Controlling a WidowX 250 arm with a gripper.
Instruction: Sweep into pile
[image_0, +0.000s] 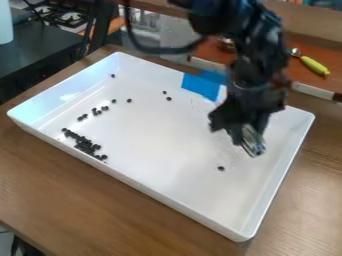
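Note:
My gripper (252, 142) hangs over the right part of the white tray (160, 135), coming down from the top edge; its fingertips are blurred. Just below and left of it, one dark bead (221, 168) lies alone on the tray floor. A dense cluster of dark beads (85, 145) lies along the tray's near left wall. Several more beads (97, 111) form a loose line a little behind that cluster. Two beads (168, 98) rest near the back middle, and a single bead (113, 76) is by the far left corner.
Blue tape (201, 85) covers part of the tray's back wall. Raised white walls surround the beads, and the tray stands on a brown wooden table (87, 200). Behind it at the right lies a utensil with a yellow-green handle (314, 65). A black cable (160, 50) loops beside the arm.

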